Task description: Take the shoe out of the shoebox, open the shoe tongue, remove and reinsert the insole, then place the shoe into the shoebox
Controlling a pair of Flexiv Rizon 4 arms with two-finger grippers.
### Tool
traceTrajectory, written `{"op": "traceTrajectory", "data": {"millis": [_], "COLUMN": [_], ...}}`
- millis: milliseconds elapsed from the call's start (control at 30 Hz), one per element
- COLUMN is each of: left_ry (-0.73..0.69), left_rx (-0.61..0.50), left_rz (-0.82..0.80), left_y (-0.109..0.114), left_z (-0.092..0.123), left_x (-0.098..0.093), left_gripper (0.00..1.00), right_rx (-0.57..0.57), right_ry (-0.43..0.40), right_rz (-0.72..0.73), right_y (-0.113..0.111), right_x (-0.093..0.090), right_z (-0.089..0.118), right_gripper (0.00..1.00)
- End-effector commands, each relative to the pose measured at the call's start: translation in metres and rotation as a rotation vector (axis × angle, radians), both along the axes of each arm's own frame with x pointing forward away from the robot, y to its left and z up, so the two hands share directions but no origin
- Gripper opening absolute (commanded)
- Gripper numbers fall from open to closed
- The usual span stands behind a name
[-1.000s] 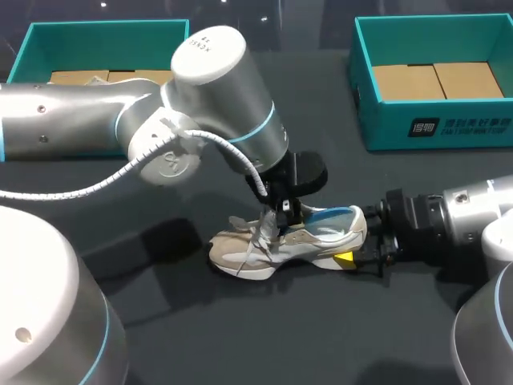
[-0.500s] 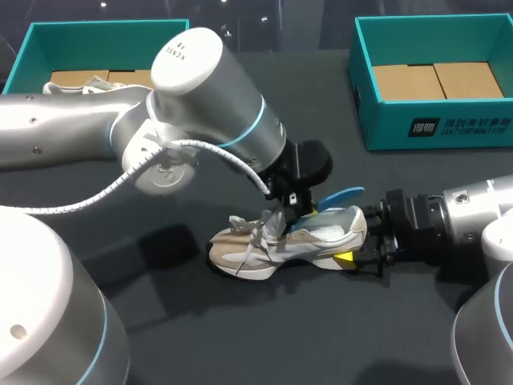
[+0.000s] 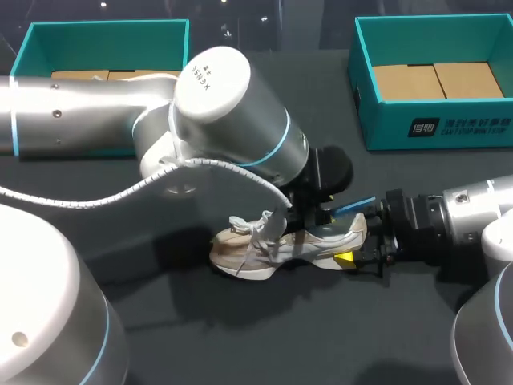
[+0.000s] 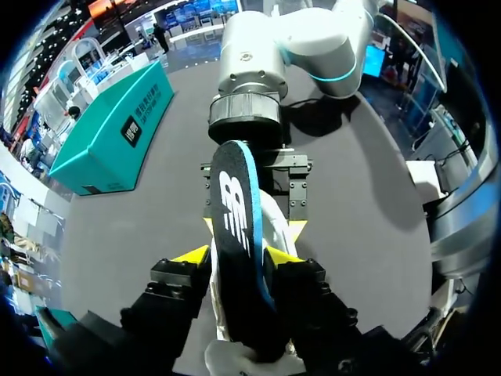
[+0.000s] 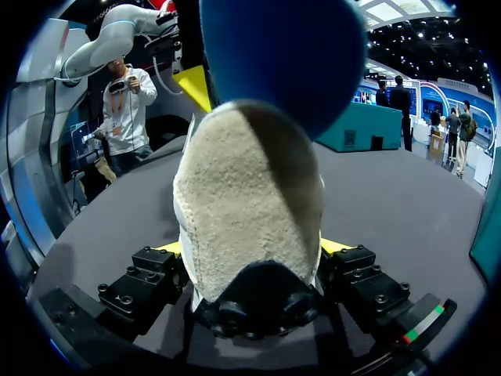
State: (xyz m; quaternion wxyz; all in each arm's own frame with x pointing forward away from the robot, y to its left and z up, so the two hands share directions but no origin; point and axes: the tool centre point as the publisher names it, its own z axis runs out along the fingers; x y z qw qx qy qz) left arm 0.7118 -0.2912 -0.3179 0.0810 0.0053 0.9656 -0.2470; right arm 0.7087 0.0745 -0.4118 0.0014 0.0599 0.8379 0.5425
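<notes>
1. The shoe (image 3: 248, 258) lies mid-bench (image 3: 200, 337), toe toward 9 o'clock, heel toward 3.
2. The right tool (image 5: 250, 247) clamps the heel from both sides.
3. The left tool (image 4: 237, 254) pinches the blue insole (image 4: 235, 204), apparently half out of the shoe.
4. A shoebox (image 3: 465, 128) sits at 1 o'clock.

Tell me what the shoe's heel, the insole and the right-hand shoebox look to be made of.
The shoe at its heel: a beige, fuzzy nap, likely suede or a synthetic like it, matte. The insole: thin, black matte face with a blue edge, probably fabric-topped foam. The right shoebox: teal printed walls, brown flaps inside, seemingly cardboard.
</notes>
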Motion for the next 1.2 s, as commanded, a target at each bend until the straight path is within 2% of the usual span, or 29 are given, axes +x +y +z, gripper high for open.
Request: {"op": "traceTrajectory", "data": {"millis": [33, 267, 533, 1000, 1133, 1200], "left_ry": [-0.047, -0.079, -0.112, -0.150, -0.159, -0.159], "left_rx": [-0.023, -0.053, -0.055, -0.099, -0.103, -0.102], "left_rz": [0.023, 0.031, 0.028, 0.043, 0.049, 0.052], "left_y": [0.003, -0.002, -0.015, -0.017, -0.016, -0.017], "left_z": [0.002, 0.001, -0.012, -0.024, -0.026, -0.028], "left_x": [-0.009, -0.010, -0.006, -0.004, -0.002, 0.000], "left_gripper": [0.47, 0.47, 0.47, 0.42, 0.38, 0.30], "right_rx": [-0.005, -0.005, -0.005, -0.005, -0.005, -0.005], "right_ry": [0.001, 0.001, 0.001, 0.001, 0.001, 0.001], "right_rz": [-0.001, -0.001, -0.001, -0.001, -0.001, -0.001], "right_y": [0.001, 0.001, 0.001, 0.001, 0.001, 0.001], "right_x": [0.000, 0.000, 0.000, 0.000, 0.000, 0.000], "right_z": [-0.001, -0.001, -0.001, -0.001, -0.001, -0.001], "right_gripper": [0.00, 0.00, 0.00, 0.00, 0.00, 0.00]}}
